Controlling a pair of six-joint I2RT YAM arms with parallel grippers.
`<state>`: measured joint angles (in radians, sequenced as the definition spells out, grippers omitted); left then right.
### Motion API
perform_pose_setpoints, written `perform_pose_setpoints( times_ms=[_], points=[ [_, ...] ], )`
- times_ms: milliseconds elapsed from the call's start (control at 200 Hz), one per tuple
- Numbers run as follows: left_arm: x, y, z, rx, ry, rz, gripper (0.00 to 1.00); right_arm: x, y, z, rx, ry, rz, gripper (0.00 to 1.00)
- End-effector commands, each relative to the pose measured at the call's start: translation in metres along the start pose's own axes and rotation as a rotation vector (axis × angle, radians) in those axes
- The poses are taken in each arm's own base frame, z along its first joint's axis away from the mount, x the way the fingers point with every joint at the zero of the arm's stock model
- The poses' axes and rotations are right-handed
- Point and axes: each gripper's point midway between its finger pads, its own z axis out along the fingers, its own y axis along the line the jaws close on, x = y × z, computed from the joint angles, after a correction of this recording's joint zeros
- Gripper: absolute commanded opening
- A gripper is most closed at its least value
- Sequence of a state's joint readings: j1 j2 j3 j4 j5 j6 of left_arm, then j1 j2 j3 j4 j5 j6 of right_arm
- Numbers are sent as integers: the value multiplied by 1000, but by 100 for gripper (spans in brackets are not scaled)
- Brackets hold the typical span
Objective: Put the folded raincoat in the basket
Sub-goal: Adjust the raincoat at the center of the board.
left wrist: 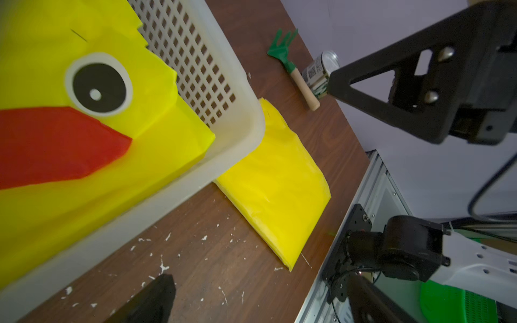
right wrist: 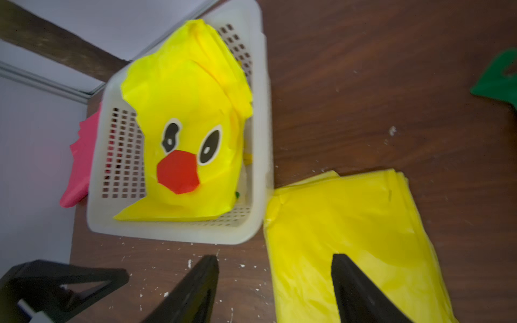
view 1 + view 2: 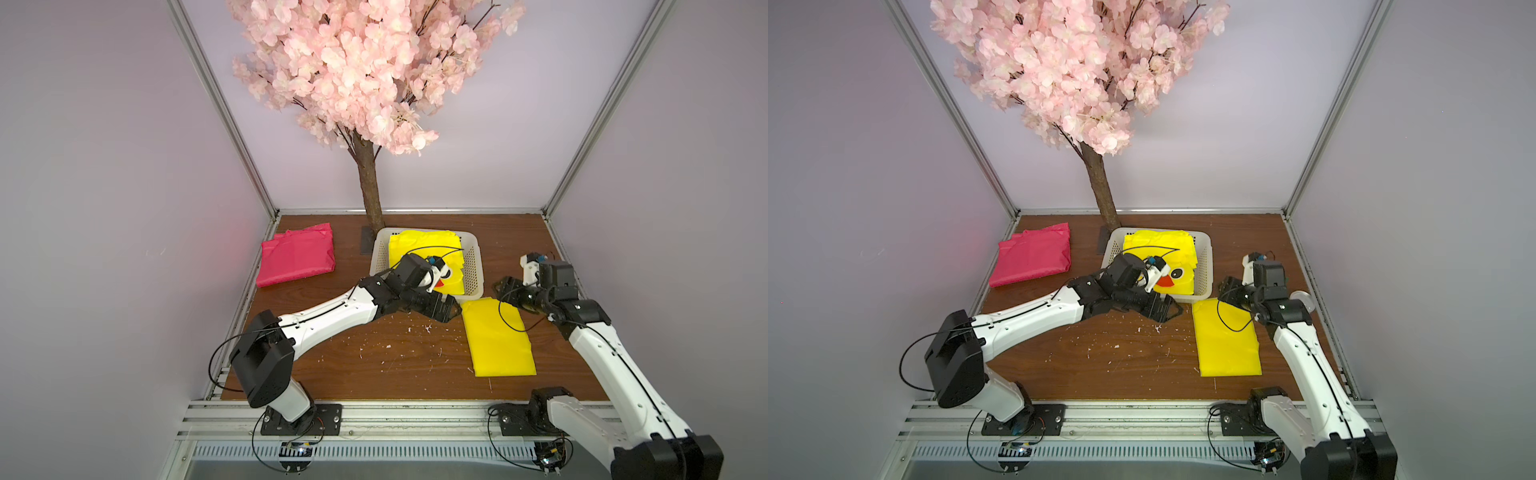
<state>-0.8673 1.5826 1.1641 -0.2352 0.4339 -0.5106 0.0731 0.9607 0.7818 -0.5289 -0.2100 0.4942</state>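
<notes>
A white basket [image 3: 471, 270] [image 3: 1204, 270] [image 1: 195, 56] [image 2: 179, 236] stands at the back middle of the table. In it lies a yellow raincoat with a duck face [image 3: 424, 245] [image 2: 190, 112]. A plain yellow folded raincoat [image 3: 498, 345] [image 3: 1225, 349] [image 1: 279, 190] [image 2: 349, 223] lies flat on the table, touching the basket's front right corner. My left gripper [image 3: 446, 309] [image 1: 257, 302] is open just in front of the basket, holding nothing. My right gripper [image 3: 505, 289] [image 2: 275, 282] hangs open over the plain raincoat's far end, one finger above the cloth and one above the wood.
A pink folded raincoat [image 3: 295, 259] lies at the back left. A tree trunk [image 3: 370, 191] rises behind the basket. A green toy rake [image 1: 282, 53] and a can [image 1: 321, 70] lie at the table's right side. White flecks dot the wood.
</notes>
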Motion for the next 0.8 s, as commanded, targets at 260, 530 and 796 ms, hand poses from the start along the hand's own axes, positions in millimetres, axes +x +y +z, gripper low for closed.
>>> perform_pose_setpoints(
  times_ms=[260,530,796],
  points=[
    [23,-13,47,106,77,12,100,35,-83,10,202,52,233,72],
    [39,-7,74,114,139,25,100,43,-115,12,294,48,333,73],
    [36,-10,81,133,159,41,100,48,-133,7,392,11,407,81]
  ],
)
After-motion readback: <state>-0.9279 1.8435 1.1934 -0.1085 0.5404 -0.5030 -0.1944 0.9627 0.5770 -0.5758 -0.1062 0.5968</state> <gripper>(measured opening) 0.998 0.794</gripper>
